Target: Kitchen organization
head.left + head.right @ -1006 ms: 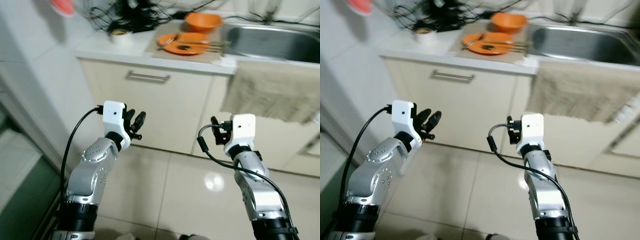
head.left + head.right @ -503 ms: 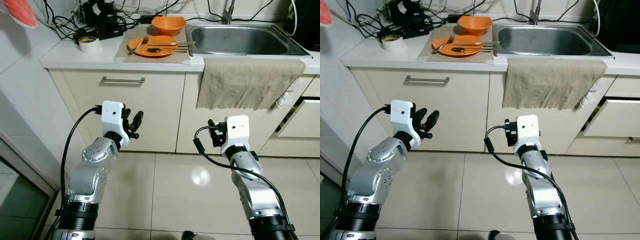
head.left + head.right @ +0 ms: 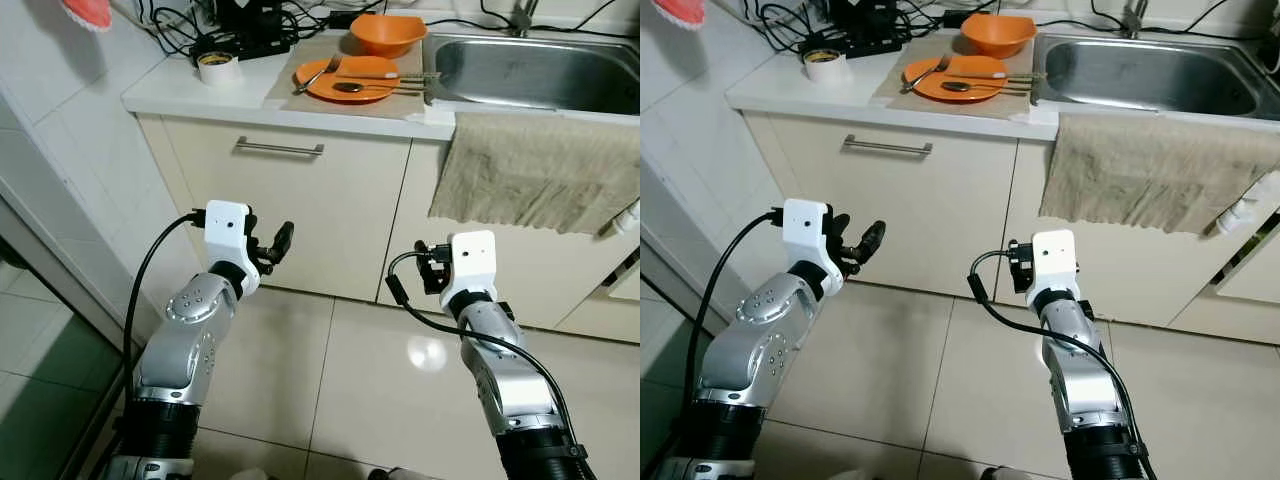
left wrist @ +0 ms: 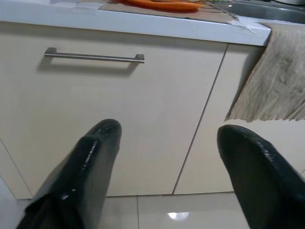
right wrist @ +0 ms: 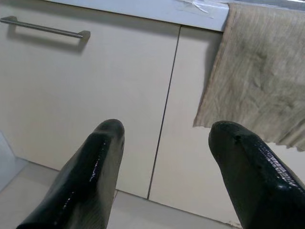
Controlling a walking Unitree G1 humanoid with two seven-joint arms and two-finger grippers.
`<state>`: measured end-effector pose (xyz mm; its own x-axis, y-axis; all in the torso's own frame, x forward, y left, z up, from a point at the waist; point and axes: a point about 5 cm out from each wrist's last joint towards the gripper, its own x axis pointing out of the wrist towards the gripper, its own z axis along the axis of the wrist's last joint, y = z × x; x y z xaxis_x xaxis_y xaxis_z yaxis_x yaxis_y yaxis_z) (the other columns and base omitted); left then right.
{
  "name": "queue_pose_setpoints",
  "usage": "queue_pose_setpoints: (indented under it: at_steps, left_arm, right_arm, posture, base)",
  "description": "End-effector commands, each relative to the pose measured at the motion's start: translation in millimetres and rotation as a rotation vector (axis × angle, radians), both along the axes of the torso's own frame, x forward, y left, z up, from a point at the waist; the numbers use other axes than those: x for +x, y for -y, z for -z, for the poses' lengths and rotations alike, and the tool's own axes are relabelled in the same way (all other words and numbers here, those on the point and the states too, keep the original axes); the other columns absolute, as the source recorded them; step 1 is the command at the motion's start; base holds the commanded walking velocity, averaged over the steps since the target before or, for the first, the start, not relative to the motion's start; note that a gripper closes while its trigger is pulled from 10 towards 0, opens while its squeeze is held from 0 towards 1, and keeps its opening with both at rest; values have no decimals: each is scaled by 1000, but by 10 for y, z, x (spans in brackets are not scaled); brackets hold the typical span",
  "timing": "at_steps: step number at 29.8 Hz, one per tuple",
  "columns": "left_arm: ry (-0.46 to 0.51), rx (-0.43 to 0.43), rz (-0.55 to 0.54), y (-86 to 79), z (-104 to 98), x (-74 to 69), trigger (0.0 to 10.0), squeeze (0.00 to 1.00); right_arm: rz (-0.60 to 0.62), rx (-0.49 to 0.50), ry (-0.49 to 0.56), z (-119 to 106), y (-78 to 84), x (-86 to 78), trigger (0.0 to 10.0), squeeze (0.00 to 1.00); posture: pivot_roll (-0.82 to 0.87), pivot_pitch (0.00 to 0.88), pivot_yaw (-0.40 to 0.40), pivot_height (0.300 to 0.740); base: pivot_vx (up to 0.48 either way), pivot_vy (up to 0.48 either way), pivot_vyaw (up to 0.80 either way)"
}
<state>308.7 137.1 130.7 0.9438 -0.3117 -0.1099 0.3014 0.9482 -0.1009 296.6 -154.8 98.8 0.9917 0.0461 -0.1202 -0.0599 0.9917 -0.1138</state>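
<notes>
Approach step: left gripper (image 4: 164,157) and right gripper (image 5: 167,164), both empty with fingers spread, hang before the cabinet (image 3: 300,210), well short of the plate (image 3: 345,82) and bowl (image 3: 385,32) on the counter (image 3: 200,95); next, close in and reach up.

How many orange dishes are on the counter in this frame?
2. An orange bowl sits at the back of the mat, next to the sink; an orange plate with cutlery on it lies just in front of the bowl. None looks hidden.
</notes>
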Motion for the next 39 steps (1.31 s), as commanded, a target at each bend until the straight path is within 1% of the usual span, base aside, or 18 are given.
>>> queue_pose_setpoints:
  at_steps: [1,10,26,28,30,34,35,36,37,38,39]
  left_arm:
    - [7,8,-10,-11,-31,38,10000,1000]
    - [4,16,-24,-27,-28,71,10000,1000]
    - [19,3,-12,14,-52,118,10000,1000]
    - [10,-13,-7,21,-31,123,10000,1000]
    - [-13,-49,-39,-18,20,138,10000,1000]
    - [-18,-53,-48,-28,30,141,10000,1000]
    - [-20,-72,-57,-35,32,140,10000,941]
    - [-20,-72,-57,-35,32,140,10000,941]
    - [-17,-81,-78,-52,34,149,10000,0]
    - [-17,-81,-78,-52,34,149,10000,0]
    - [-6,-92,-96,-60,23,165,10000,0]
  right_arm:
    - [5,33,5,-12,-13,14,10000,1000]
    - [-12,24,10,-32,-33,39,10000,1000]
    - [-20,17,19,-48,-42,89,10000,1000]
    - [-23,18,24,-57,-44,102,10000,1000]
    - [-28,28,34,-79,-58,129,10000,1000]
    - [-30,23,38,-85,-61,136,10000,1000]
    - [-29,46,51,-108,-65,150,10000,647]
    - [-29,46,51,-108,-65,150,10000,647]
    - [-24,74,56,-118,-54,169,10000,0]
    - [-24,74,56,-118,-54,169,10000,0]
    - [-25,105,65,-130,-41,187,10000,0]
  posture:
    - [-14,0,25,740]
    - [-17,0,21,740]
    - [-15,0,14,740]
    - [-15,0,14,740]
    - [-10,0,7,740]
    - [-9,0,3,740]
    - [-7,0,-2,740]
    - [-7,0,-2,740]
    - [-7,0,-3,740]
    - [-7,0,-3,740]
    - [-7,0,-4,740]
  base:
    - [0,0,0]
    - [0,0,0]
    - [0,0,0]
    - [0,0,0]
    - [0,0,0]
    - [0,0,0]
    - [0,0,0]
    - [0,0,0]
    - [0,0,0]
    - [0,0,0]
    - [0,0,0]
